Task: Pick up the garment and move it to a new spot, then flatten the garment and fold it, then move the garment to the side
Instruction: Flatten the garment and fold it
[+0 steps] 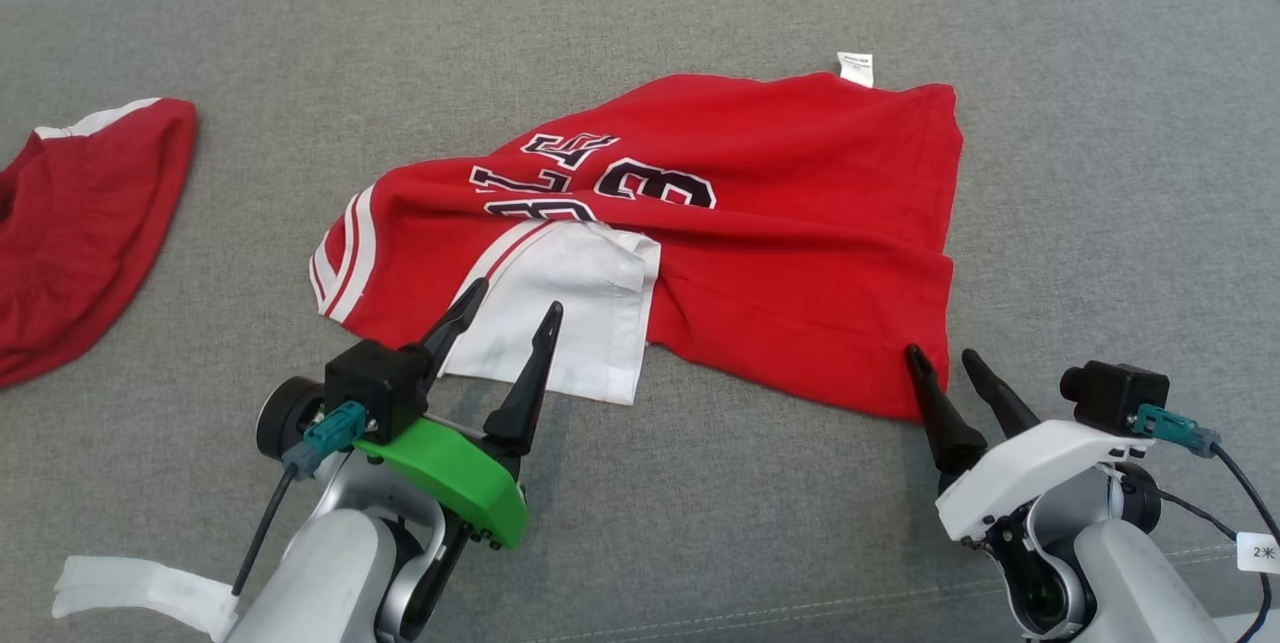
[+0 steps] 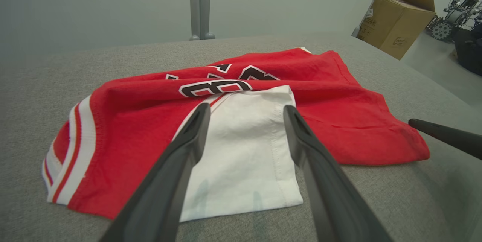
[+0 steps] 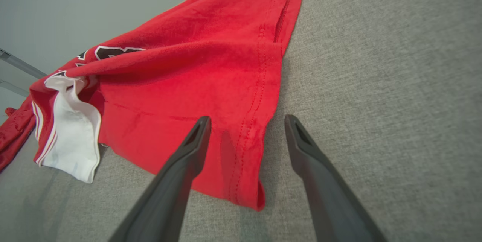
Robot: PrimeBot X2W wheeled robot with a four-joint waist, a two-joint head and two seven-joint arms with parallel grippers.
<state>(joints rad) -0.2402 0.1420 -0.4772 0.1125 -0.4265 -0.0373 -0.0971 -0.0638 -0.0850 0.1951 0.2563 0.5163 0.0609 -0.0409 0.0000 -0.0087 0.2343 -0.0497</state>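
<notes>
The garment (image 1: 760, 223) is a red jersey with black-and-white lettering and a white sleeve (image 1: 570, 313). It lies rumpled on the grey cushion. My left gripper (image 1: 515, 295) stands open, with the white sleeve (image 2: 244, 148) showing between its fingers from the near side. My right gripper (image 1: 942, 355) is open at the jersey's near right corner (image 3: 248, 181), the hem lying between its fingers. The garment (image 2: 339, 121) and the other arm's fingertip (image 2: 433, 129) show in the left wrist view. Neither gripper holds anything.
A second dark red cloth (image 1: 80, 223) lies at the far left of the grey cushion (image 1: 1100, 173). A white strip (image 1: 140, 598) hangs by my left forearm. A cardboard box (image 2: 399, 20) stands on the floor beyond the cushion.
</notes>
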